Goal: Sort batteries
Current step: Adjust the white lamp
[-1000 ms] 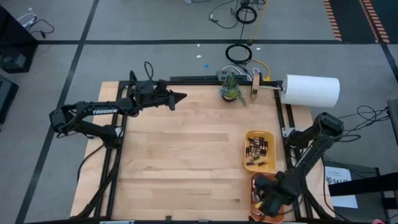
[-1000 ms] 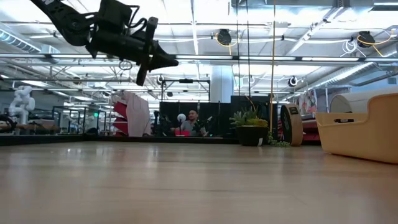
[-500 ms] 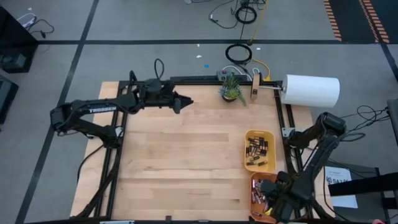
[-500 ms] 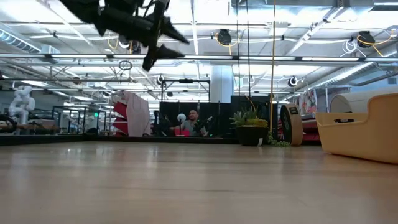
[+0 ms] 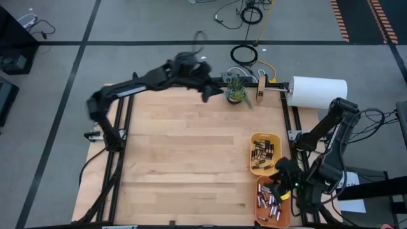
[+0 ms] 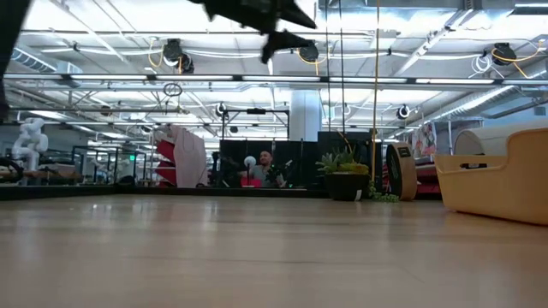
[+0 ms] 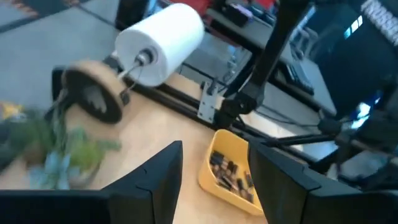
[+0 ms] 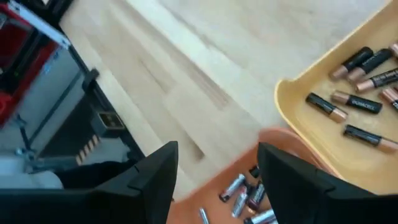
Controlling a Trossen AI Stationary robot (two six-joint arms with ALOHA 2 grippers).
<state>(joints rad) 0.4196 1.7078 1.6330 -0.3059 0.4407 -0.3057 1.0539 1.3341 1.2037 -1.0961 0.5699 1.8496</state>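
- Left gripper [image 5: 213, 94] raised over table's [image 5: 184, 159] far edge, beside potted plant [image 5: 236, 91]; jaws apart, empty.
- Right gripper [image 5: 280, 175] above near-right corner, over orange tray [image 5: 260, 191]; jaws apart, empty.
- Batteries [image 5: 264, 152] in yellow tray [image 5: 253, 166]; silvery batteries [image 5: 269, 202] in orange tray just beside.
- Paper towel roll [image 5: 318, 93] off far-right edge.

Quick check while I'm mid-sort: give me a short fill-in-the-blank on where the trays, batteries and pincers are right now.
1. The yellow tray lies nearer the paper towel roll than the ____ tray does.
2. The right pincer hangs by the trays with its fingers ____ and empty.
3. The left pincer is raised beside the small potted ____.
4. Both trays hold loose ____.

Missing words: orange; open; plant; batteries
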